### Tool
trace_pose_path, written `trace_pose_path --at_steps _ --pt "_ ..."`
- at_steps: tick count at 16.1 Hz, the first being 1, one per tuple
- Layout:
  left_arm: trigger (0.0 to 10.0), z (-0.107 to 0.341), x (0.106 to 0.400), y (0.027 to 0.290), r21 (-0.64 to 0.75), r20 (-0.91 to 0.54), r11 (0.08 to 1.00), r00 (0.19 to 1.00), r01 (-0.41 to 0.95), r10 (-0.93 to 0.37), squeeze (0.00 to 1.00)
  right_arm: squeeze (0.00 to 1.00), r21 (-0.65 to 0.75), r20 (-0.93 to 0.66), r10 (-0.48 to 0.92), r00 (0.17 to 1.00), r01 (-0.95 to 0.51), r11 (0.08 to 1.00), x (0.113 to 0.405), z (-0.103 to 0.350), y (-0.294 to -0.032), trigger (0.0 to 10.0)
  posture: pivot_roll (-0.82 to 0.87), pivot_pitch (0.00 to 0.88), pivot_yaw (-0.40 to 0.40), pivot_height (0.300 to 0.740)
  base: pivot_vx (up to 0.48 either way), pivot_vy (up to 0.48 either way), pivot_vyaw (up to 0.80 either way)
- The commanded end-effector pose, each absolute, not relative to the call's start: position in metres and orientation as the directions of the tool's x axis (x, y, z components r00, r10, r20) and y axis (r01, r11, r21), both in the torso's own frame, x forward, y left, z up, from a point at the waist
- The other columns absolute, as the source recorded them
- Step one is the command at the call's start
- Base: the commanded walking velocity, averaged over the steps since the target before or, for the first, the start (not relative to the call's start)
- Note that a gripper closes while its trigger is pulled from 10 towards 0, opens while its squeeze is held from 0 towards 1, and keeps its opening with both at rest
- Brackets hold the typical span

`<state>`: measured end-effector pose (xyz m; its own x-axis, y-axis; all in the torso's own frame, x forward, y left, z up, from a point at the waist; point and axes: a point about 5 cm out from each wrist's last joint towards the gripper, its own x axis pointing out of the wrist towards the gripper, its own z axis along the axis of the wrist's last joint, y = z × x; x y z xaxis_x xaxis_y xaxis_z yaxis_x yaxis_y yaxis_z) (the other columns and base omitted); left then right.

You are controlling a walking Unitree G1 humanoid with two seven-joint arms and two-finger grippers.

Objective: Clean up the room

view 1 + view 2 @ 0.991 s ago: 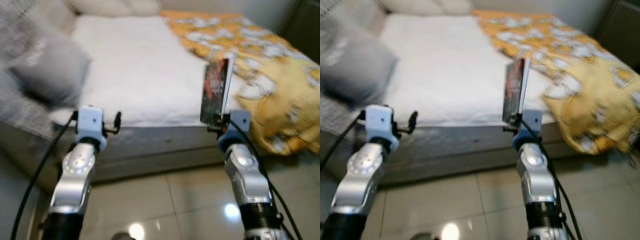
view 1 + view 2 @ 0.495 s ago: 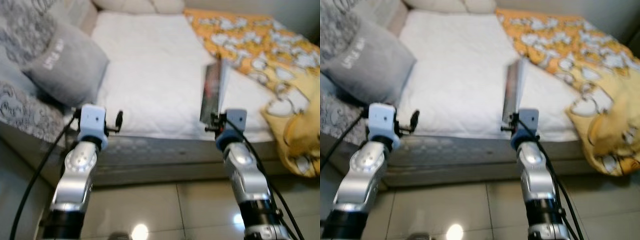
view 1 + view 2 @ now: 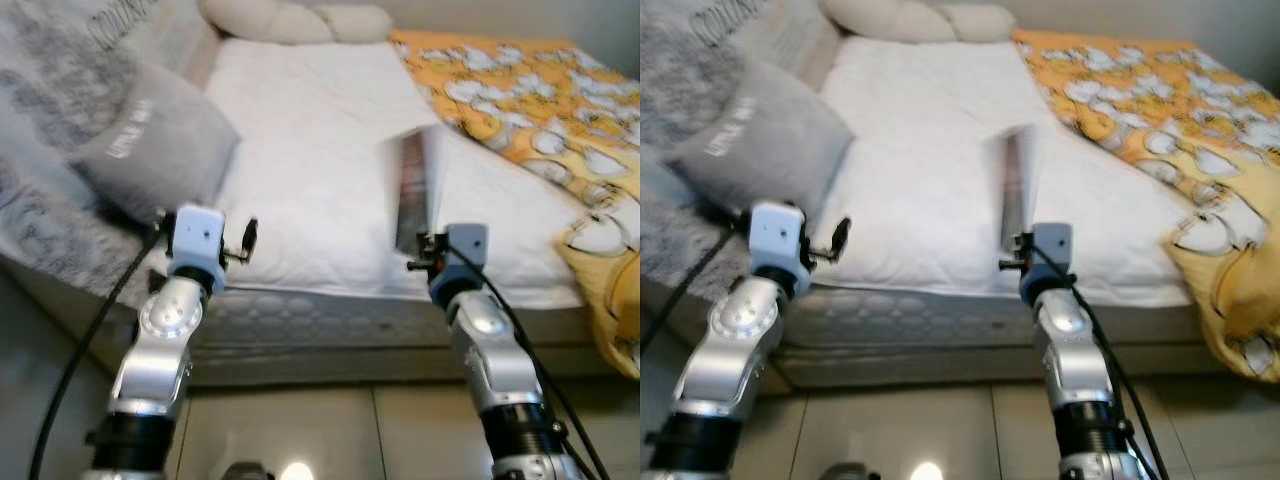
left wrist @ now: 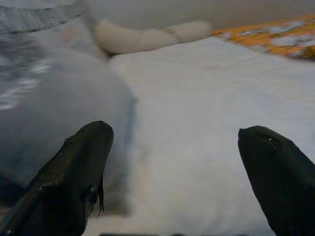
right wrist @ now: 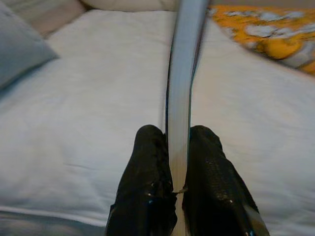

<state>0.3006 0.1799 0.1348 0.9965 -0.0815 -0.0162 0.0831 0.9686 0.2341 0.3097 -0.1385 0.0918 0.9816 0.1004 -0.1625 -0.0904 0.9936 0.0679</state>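
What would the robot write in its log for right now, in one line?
right gripper: shut on thin upright book | left gripper: open, empty | ahead: white quilted bed, grey square pillow, yellow patterned blanket

Matt quilted bedsheet [image 3: 310, 150], glossy floor tiles [image 3: 300, 420]

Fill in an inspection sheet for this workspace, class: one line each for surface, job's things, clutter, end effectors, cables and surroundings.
Surface: bed with a white sheet, mostly bare.
Job's things: book, thin, held upright above the bed's near edge.
Clutter: grey pillow on the bed's left; yellow blanket bunched on its right.
End effectors: right end effector shut on the book; left end effector open, holding nothing, before the bed.
Cables: black cable beside the left arm; another along the right arm.
Surroundings: cream cushions at the bed's head; glossy tiled floor below.
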Motion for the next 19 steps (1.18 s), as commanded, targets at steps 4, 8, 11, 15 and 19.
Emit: trace_pose_path --at_steps 4,8,11,15,19 --pt "10.0 0.138 0.302 0.179 0.247 -0.019 0.962 0.994 0.112 -0.111 0.25 0.00 0.053 -0.113 0.184 0.976 -0.179 0.982 0.311 0.101 -0.122 10.0 0.12 0.000 -0.010 0.740 0.308 0.000 0.00" --pt "10.0 0.137 0.305 0.177 0.233 -0.027 0.964 0.992 0.128 -0.125 0.25 0.00 0.058 -0.119 0.168 0.979 -0.162 0.985 0.309 0.099 -0.124 10.0 0.11 0.000 0.012 0.740 0.316 0.000 0.00" --pt "10.0 0.137 0.305 0.176 0.226 -0.030 0.965 0.991 0.133 -0.129 0.25 0.00 0.037 -0.120 0.190 0.974 -0.187 0.982 0.306 0.099 -0.123 10.0 0.10 0.000 0.012 0.740 0.339 0.000 0.00" --pt "10.0 0.135 0.304 0.176 0.219 -0.036 0.967 0.992 0.129 -0.124 0.26 0.00 0.014 -0.123 0.221 0.967 -0.221 0.975 0.304 0.099 -0.119 10.0 0.10 0.000 0.004 0.740 0.346 0.000 0.60" --pt "10.0 0.134 0.303 0.178 0.216 -0.039 0.969 0.992 0.122 -0.117 0.25 0.00 0.012 -0.125 0.236 0.964 -0.237 0.972 0.303 0.100 -0.118 10.0 0.10 0.000 0.002 0.740 0.347 0.000 0.00"
